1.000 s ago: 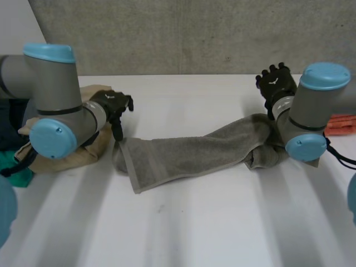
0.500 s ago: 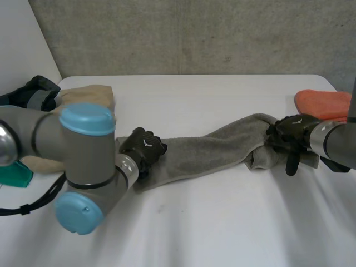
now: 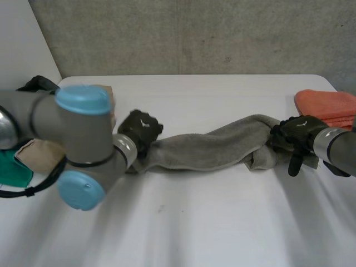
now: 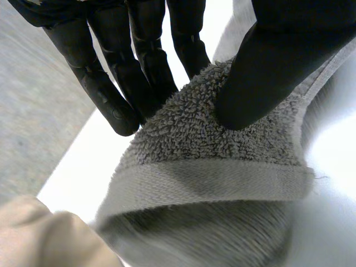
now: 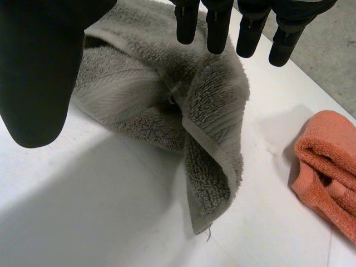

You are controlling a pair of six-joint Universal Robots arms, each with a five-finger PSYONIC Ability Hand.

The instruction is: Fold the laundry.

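Note:
A grey towel (image 3: 211, 147) lies stretched in a twisted band across the middle of the white table (image 3: 222, 222). My left hand (image 3: 142, 129) is at its left end. In the left wrist view the thumb (image 4: 261, 72) and fingers (image 4: 139, 67) pinch the hemmed edge of the towel (image 4: 222, 167) between them. My right hand (image 3: 297, 133) hovers over the bunched right end, open. In the right wrist view its fingers (image 5: 217, 28) are straight above the crumpled towel (image 5: 161, 83), with a hemmed corner hanging out beneath them.
A folded orange cloth (image 3: 325, 105) lies at the table's far right, close beside my right hand, and appears as the orange cloth (image 5: 328, 161) next to the towel. A beige cloth (image 3: 30, 153), a green cloth (image 3: 11, 169) and a dark garment (image 3: 36, 84) sit at the left edge.
My left hand has closed on the towel's left end and drawn it inward, so the flat corner is now gathered. The right hand has come down onto the right end and stays open.

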